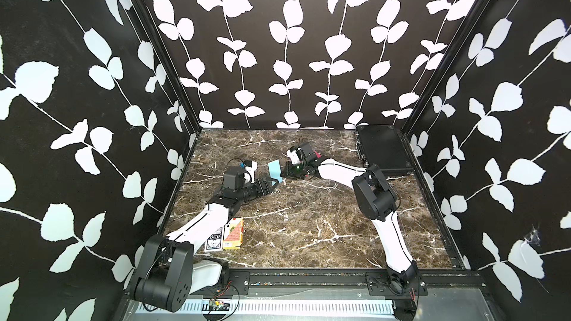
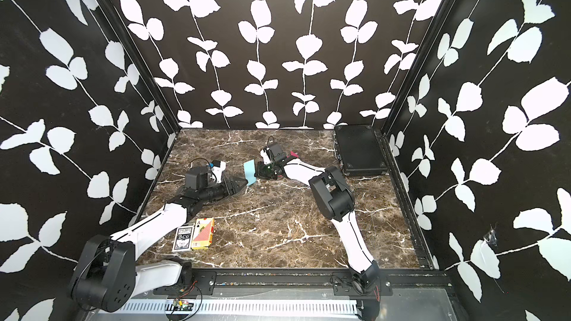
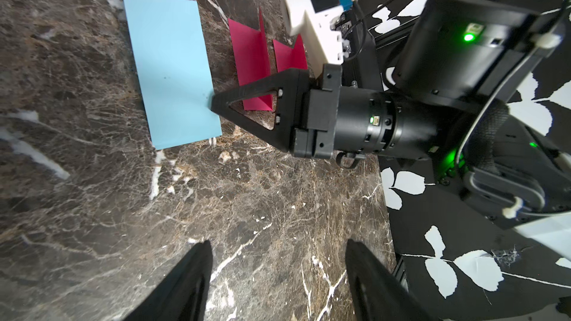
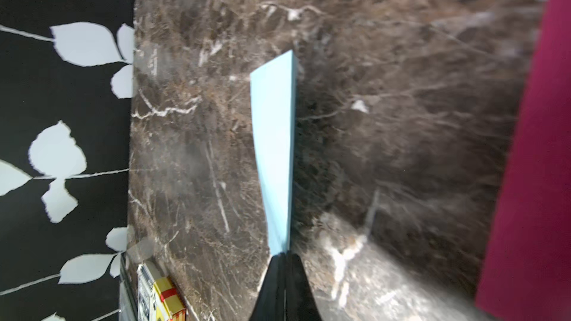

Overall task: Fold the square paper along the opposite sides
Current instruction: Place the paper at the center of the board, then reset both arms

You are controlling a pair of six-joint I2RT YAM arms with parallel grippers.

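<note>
Closest to the lens in both top views was the left arm's black shoulder joint [image 1: 163, 273] [image 2: 105, 273], off the marble table [image 1: 309, 230] past its 7 o'clock edge. Two card boxes lay touching at 7 o'clock on the table, just beside that arm: a black-and-white deck [image 1: 213, 237] and an orange deck [image 1: 234, 233]. A black case [image 1: 383, 149] filled the 1 o'clock corner.

The blue paper [image 1: 274, 170] [image 3: 173, 69] lay a little toward 11 o'clock from the table's middle, between the two grippers. In the left wrist view it showed as a narrow rectangle, flat on the marble.

The right gripper [image 1: 282, 176] [image 3: 214, 104] reached in from 3 o'clock. Its jaws were pressed together on the paper's long edge, nearer one corner. In the right wrist view the black fingers [image 4: 278, 273] met, and the blue sheet ran out from between them.

The left gripper [image 1: 275, 183] [image 3: 277, 242] came in high from 8 o'clock, its tip clear of the paper's near end. Its fingers stood well apart, with only bare marble showing between them.

Two red papers [image 3: 250, 63] [image 3: 290, 55], each creased with one flap standing up, lay toward 2 to 3 o'clock of the blue paper, beside the right gripper's wrist.
</note>
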